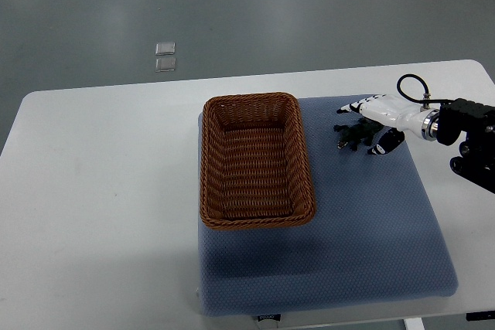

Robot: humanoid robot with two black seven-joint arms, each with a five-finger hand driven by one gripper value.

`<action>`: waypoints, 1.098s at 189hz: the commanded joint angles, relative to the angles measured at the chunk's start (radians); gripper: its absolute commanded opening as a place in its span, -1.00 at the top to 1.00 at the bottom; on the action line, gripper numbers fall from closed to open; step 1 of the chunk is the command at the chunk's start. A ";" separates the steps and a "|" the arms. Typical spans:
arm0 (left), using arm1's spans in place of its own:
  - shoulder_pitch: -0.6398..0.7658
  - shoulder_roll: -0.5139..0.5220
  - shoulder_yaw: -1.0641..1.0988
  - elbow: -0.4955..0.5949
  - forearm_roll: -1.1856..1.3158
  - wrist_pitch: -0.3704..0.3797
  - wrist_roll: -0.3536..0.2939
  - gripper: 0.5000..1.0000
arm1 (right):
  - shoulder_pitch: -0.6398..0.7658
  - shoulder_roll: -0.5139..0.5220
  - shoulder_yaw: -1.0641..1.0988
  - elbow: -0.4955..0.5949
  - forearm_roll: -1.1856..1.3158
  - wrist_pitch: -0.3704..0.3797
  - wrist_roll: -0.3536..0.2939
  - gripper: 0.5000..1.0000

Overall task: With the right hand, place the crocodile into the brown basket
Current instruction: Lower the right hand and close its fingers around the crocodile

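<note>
right hand point(384, 114): hovering over crocodile, fingers point(356, 105) spread, released
crocodile point(352, 137): lying on blue pad point(371, 237), 3 o'clock of brown basket
brown basket point(207, 161): sitting upright on blue pad

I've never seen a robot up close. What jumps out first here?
The brown basket stands out most, sitting empty on the left half of the blue mat. To its right, the robot's white right hand is right at a small dark crocodile on the mat; whether it grips it is unclear.
</note>
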 commanded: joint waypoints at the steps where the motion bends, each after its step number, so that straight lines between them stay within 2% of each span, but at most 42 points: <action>1: 0.000 0.000 0.001 0.000 0.000 0.000 0.000 -1.00 | 0.007 0.009 -0.004 -0.009 -0.008 -0.006 0.000 -0.38; 24: 0.000 0.000 0.001 0.000 0.000 0.000 0.000 -1.00 | 0.010 0.012 -0.021 -0.021 -0.016 -0.015 0.000 -0.23; 104: 0.000 0.000 -0.001 0.000 0.000 0.000 0.000 -1.00 | 0.012 0.020 -0.044 -0.037 -0.027 -0.019 0.000 -0.18; 208: 0.000 0.000 -0.001 0.000 0.000 0.000 0.000 -1.00 | 0.010 0.020 -0.042 -0.046 -0.027 -0.037 0.000 0.22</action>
